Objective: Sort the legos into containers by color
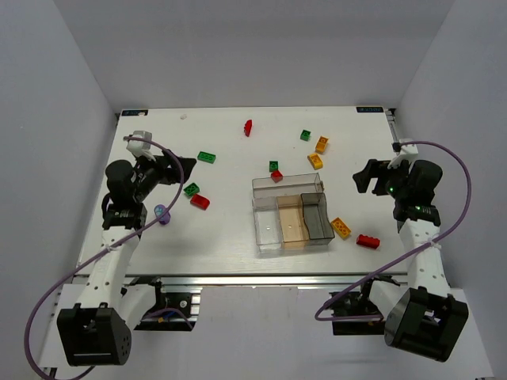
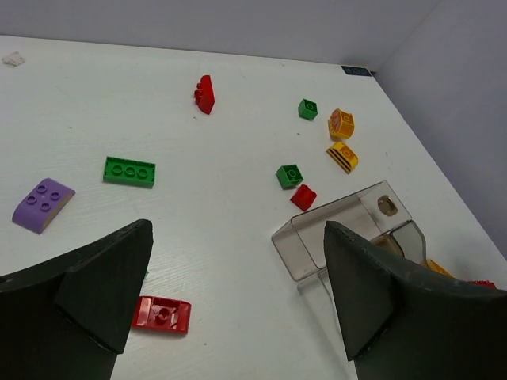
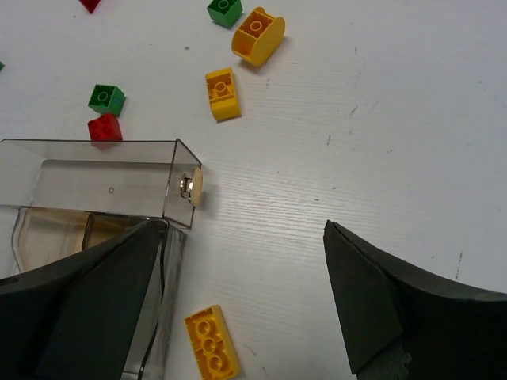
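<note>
Landmark: the clear tray [image 1: 261, 237] on the white table [image 1: 222, 249]. It has one wide compartment on its far side and three narrow ones (clear, amber, smoky grey) on its near side.
Left claw [image 1: 184, 168]: spread wide and holding nothing. It hovers well left of the tray, with its fingers [image 2: 79, 301] pointing toward the tray.
Legos at the left claw: a flat red brick [image 1: 200, 202] and a green brick [image 1: 191, 189] lie just beside it, on its tray side. The long green brick [image 1: 207, 157] lies a little further back. The lilac piece [image 2: 42, 204] lies well left of the tray, near the long green brick.
Right claw [image 1: 366, 176]: spread wide and holding nothing. It hovers near the far right corner of the tray, apart from it.
Legos at the right claw: a yellow brick [image 3: 211, 342] lies just beside the right wall of the tray, between the two fingers and closer to the one over the tray. A red brick [image 1: 367, 241] lies right of the tray's near corner.
Legos behind the tray: a small red cube [image 3: 104, 127] lies just beside the far wall, with a small green cube [image 3: 106, 98] next to it. Beyond the far right corner lie a second yellow brick [image 3: 222, 93], an orange rounded piece [image 3: 258, 36] and another green cube [image 3: 225, 9]. A red piece on its side [image 1: 248, 127] lies well behind the tray.
</note>
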Controlling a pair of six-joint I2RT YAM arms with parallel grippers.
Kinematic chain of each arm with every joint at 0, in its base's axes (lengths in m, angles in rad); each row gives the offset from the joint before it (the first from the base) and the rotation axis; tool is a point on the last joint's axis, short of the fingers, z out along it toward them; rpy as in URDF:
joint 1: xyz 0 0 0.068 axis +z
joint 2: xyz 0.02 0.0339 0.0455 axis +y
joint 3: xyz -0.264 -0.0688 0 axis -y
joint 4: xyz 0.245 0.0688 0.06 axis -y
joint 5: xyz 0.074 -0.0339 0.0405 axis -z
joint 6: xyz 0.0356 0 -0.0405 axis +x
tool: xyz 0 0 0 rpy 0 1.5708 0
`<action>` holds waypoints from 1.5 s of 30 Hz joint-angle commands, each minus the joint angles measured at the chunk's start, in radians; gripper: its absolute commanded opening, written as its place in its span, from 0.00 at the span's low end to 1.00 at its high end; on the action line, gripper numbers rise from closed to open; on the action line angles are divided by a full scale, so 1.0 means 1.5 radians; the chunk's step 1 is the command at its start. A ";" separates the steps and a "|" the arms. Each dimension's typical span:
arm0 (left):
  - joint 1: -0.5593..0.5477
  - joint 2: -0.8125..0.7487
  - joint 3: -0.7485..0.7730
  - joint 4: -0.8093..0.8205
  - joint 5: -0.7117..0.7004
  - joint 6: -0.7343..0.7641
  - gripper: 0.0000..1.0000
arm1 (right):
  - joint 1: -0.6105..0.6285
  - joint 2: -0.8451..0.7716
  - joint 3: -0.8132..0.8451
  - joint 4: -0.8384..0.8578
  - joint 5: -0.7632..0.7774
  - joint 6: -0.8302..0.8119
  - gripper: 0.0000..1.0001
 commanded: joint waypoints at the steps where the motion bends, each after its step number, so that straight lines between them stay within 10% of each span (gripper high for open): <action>1: -0.001 0.003 0.008 -0.014 0.000 -0.002 0.98 | -0.005 -0.006 0.015 0.000 -0.015 0.016 0.89; 10: -0.001 0.028 0.010 -0.036 -0.053 -0.024 0.91 | -0.007 0.007 0.020 -0.028 -0.068 -0.064 0.89; 12: -0.001 0.037 0.014 -0.050 -0.107 -0.024 0.60 | -0.008 -0.008 0.005 -0.047 -0.132 -0.126 0.89; 13: -0.001 0.044 0.017 -0.056 -0.129 -0.024 0.20 | -0.006 -0.014 0.000 -0.055 -0.160 -0.195 0.89; 15: -0.001 0.083 0.044 -0.093 -0.172 -0.014 0.00 | -0.007 -0.032 -0.009 -0.063 -0.183 -0.215 0.89; 17: -0.001 0.152 0.072 -0.127 -0.185 0.000 0.04 | -0.008 -0.042 -0.009 -0.068 -0.192 -0.227 0.89; 19: -0.001 0.211 0.152 -0.184 -0.215 0.009 0.43 | -0.007 -0.056 -0.009 -0.075 -0.202 -0.235 0.89; 22: -0.014 0.339 0.256 -0.299 -0.309 0.023 0.72 | -0.004 -0.076 -0.017 -0.062 -0.208 -0.230 0.89; 26: -0.028 0.466 0.351 -0.349 -0.416 0.055 0.74 | -0.004 -0.084 -0.011 -0.059 -0.185 -0.209 0.89; 30: -0.028 0.558 0.392 -0.331 -0.259 0.210 0.64 | -0.004 -0.086 -0.006 -0.063 -0.173 -0.208 0.89; 35: -0.028 0.564 0.376 -0.273 -0.243 0.335 0.76 | -0.004 -0.090 -0.011 -0.061 -0.166 -0.224 0.89; 36: -0.028 0.561 0.373 -0.264 -0.248 0.350 0.92 | -0.004 -0.088 -0.013 -0.059 -0.162 -0.229 0.89; 45: -0.028 0.630 0.414 -0.241 -0.271 0.437 0.94 | -0.005 -0.070 -0.006 -0.078 -0.164 -0.255 0.89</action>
